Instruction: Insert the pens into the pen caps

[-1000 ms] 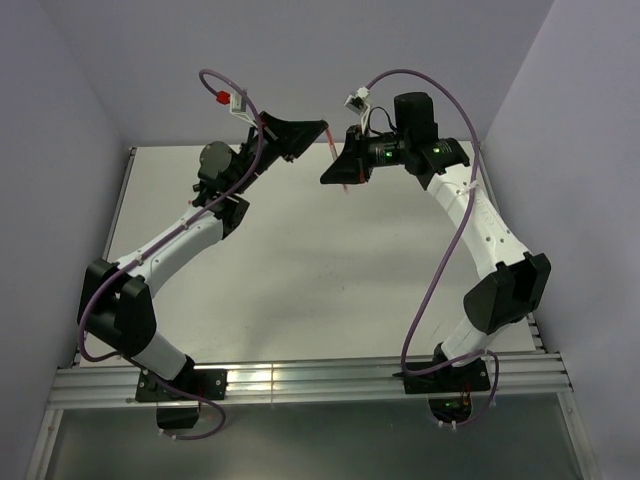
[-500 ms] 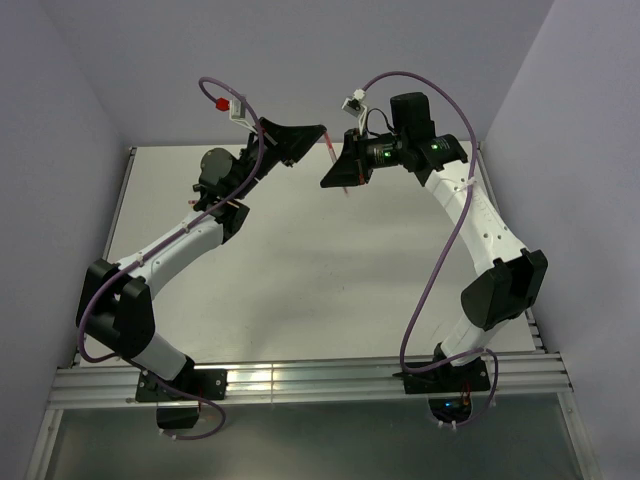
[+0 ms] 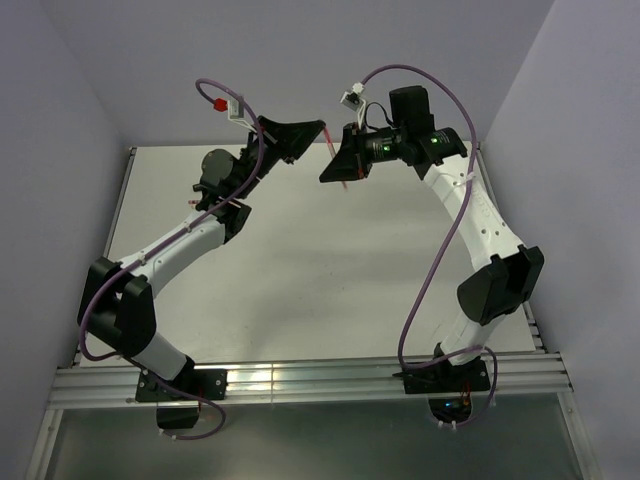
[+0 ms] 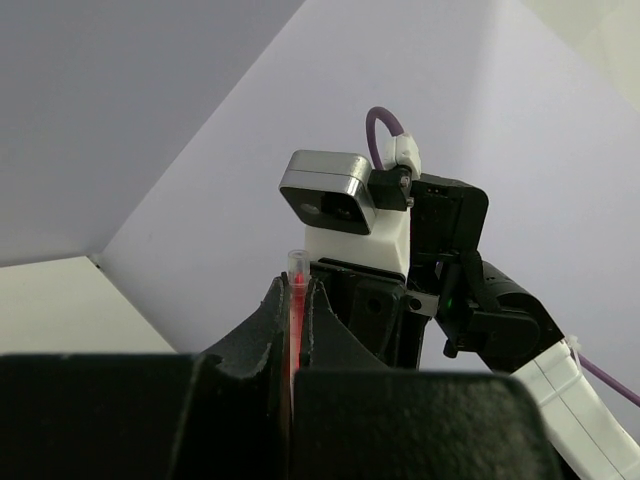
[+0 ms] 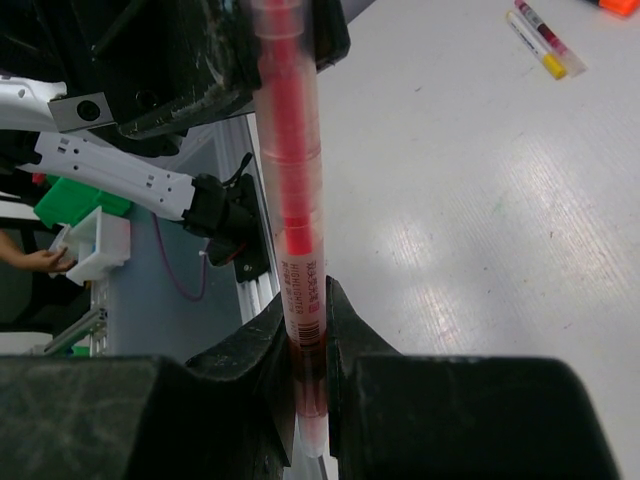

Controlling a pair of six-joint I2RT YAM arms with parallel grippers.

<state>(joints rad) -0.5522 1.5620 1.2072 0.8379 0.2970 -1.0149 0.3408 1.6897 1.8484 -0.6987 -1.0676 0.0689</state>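
Above the counter (image 3: 300, 270), my right hand (image 5: 303, 312) is clamped low on the red pen (image 5: 288, 180); my left hand (image 4: 297, 303) pinches its far end. Pushing off-axis could bow the pen or slip it through either grip.

Robot lab test cell: plain lavender walls (image 3: 300, 50), white table (image 3: 300, 270), alu rail (image 3: 320, 385) at edge.

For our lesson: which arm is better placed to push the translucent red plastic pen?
Probably right: right gripper clamps the translucent red plastic pen by its barrel; left gripper pinches only its end.
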